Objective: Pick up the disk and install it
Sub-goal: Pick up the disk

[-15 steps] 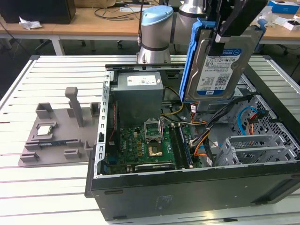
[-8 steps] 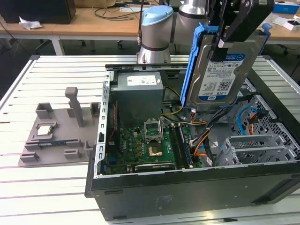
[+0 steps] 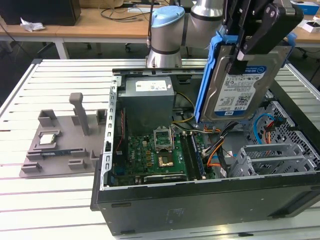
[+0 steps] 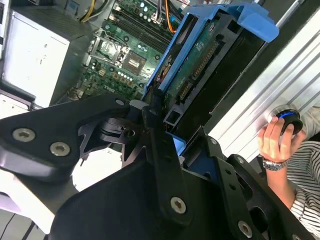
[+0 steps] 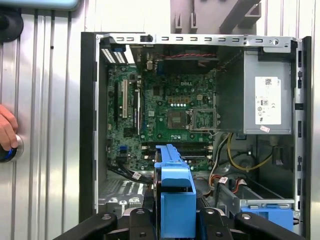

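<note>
The disk is a silver hard drive with a blue-and-white label in a blue plastic carrier. It hangs on edge, slightly tilted, above the open computer case, over the side at the exterior view's right. My gripper is shut on the disk from above, one black finger across the label. In the second wrist view the disk shows edge-on between the fingers. In the first wrist view the blue carrier sticks out from my gripper over the case interior.
Inside the case lie a green motherboard, a grey power supply, loose cables and metal drive cages. A grey fixture with a small processor chip sits at the exterior view's left. A person's hand rests on a knob beside the case.
</note>
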Robot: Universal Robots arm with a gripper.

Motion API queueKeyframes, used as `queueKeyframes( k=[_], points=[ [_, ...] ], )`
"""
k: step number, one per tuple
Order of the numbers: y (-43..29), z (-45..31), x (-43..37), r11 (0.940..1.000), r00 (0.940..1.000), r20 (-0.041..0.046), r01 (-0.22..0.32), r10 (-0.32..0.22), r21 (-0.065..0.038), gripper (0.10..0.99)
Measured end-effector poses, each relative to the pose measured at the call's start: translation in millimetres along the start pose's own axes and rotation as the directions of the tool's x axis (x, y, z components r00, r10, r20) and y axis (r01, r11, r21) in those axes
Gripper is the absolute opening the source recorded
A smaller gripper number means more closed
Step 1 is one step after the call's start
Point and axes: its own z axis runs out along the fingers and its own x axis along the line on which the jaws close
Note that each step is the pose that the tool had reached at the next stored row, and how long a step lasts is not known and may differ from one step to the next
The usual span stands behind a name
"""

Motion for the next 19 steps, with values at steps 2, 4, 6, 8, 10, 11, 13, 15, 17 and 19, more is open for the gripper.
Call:
queueKeyframes(
  k=[2,4,6,8,10,11,13,15,17,19],
  points=[
    [0.1,0.5,4.9,1.0,1.0,0.0001,0.0,0.0,0.0,0.365],
    [0.3,1.1,12.0,1.0,1.0,0.0,0.0,0.0,0.0,0.365],
    [0.4,1.5,16.2,1.0,1.0,0.0,0.0,0.0,0.0,0.365],
    [0.6,1.9,21.3,1.0,1.0,0.0,0.0,0.0,0.0,0.365],
    [0.7,2.3,25.7,1.0,1.0,0.0,0.0,0.0,0.0,0.365],
    [0.8,2.5,28.4,1.0,1.0,0.0,0.0,0.0,0.0,0.365],
    [0.9,3.0,34.1,1.0,1.0,-0.0002,0.0,0.0,0.0,0.365],
    [1.0,3.3,37.7,1.0,1.0,0.0,0.0,0.0,0.0,0.365],
    [1.2,3.7,42.9,1.0,1.0,-0.0001,0.0,0.0,0.0,0.365],
    [1.3,4.1,48.1,1.0,1.0,-0.0001,0.0,0.0,0.0,0.365]
  ],
)
